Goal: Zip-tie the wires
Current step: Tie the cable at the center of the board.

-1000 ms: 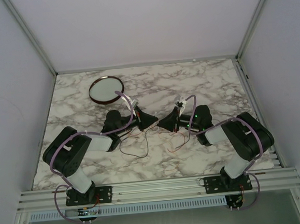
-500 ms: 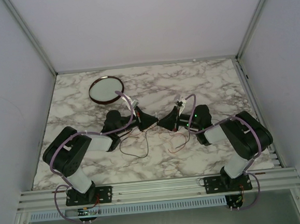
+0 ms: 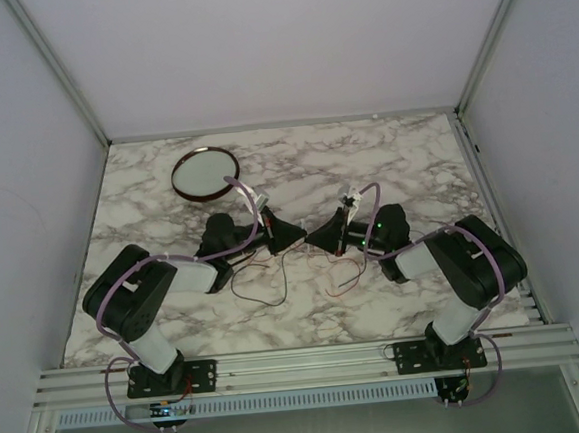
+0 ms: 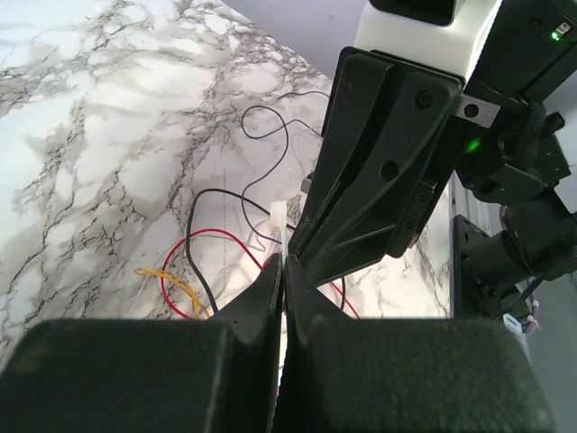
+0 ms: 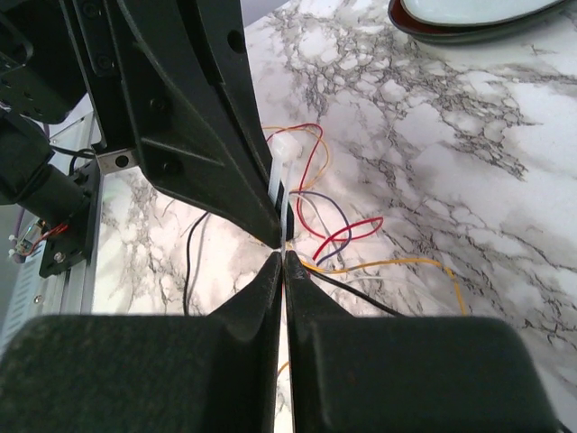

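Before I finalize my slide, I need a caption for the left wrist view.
Shut on a white zip tie, the left gripper meets the shut right gripper tip to tip above loose wires.

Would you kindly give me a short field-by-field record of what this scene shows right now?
Left hand: shut on the zip tie, which stands up from its tips
Right hand: shut, tip to tip with the other; zip tie held at its tips
Wires: loose on the table beneath both hands, not yet bundled
Dish: far left of the table, nothing seen in it
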Controlling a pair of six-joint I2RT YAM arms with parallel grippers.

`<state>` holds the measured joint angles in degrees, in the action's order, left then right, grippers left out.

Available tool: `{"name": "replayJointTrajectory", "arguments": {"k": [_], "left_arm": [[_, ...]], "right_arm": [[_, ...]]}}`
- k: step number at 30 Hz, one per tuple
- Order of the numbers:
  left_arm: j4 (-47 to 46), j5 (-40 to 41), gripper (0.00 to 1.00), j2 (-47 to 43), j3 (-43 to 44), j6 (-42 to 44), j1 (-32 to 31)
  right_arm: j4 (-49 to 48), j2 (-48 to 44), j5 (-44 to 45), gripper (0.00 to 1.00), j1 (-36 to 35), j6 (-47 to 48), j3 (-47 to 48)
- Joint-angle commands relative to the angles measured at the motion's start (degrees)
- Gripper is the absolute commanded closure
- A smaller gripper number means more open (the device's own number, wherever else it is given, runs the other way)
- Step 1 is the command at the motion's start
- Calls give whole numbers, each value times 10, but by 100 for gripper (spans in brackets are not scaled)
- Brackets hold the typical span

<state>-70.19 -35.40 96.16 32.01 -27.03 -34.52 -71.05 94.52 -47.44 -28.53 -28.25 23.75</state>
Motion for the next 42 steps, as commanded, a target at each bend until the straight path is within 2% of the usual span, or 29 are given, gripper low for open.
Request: {"name": "replayJointTrajectory", "arguments": {"k": [1,11,23,29,38,42], "left_arm": [[-24,4,100,-15,9,23,0],[-13,7,100,-14,16,35,0],[-33,28,100,-11,1,161,0],[-70,24,100,3,1,201,-4],[-54,62,100,-27,-25,299,-27],[-56,85,100,-38,-38,334,-34]], "right_arm": [[-13,-17,0,100,11,-3,-20],[0,-30,16,100,19,-3,-38],[81,-77,-40,100,18,-7,-23],[207,-102,-42,100,13,27,12],[438,-127,-45,100,8,98,101],[476,-131,-54,100,7,110,112]]}}
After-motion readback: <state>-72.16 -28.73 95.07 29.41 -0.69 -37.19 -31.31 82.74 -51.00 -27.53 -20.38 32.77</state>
